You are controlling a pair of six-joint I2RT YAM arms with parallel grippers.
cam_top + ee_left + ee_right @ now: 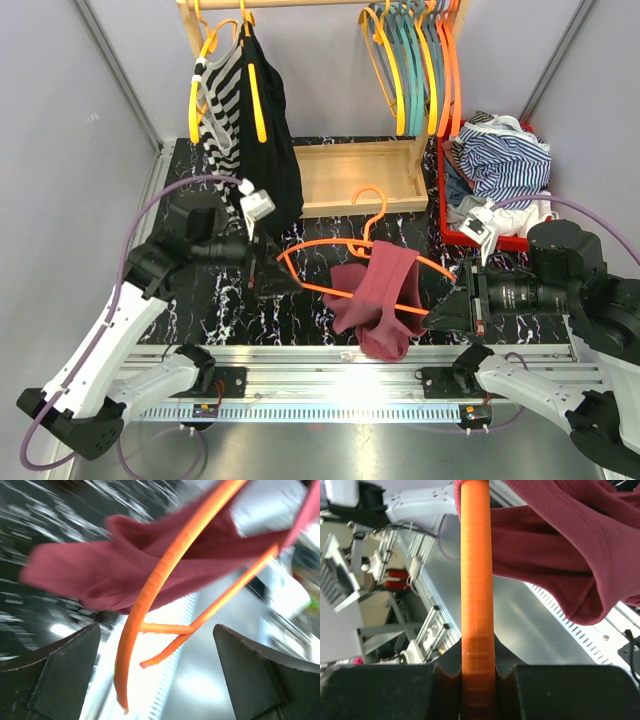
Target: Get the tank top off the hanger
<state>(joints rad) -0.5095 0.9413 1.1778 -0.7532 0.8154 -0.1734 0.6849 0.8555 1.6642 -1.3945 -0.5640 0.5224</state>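
Clamping the orange hanger (476, 580) by its right end, the right jaws are closed firmly on the bar. The right wrist view shows the bar seated in the notch between them and running straight up the frame. That grip appears meant to fix the hanger in the air above the black bench (210, 310), so the garment can be drawn along it without the frame swinging away.

The maroon tank top (385, 300) hangs at the centre of the top view, bunched on the right half of the hanger close to the right jaws. Its lower folds sag toward the bottom edge of the bench; whether they touch it cannot be told.

The left jaws, at the end of the left arm (190, 245), stand wide at the hanger's left end, left of centre in the top view. In the blurred left wrist view the curved orange tip passes between them with a gap on both sides, so they grip nothing.

They are probably placed there either to steady that free end or to reach on for the cloth. The left half of the hanger is bare, so it looks like the natural way off. A strap may catch on the bend of the wire as the fabric slides.
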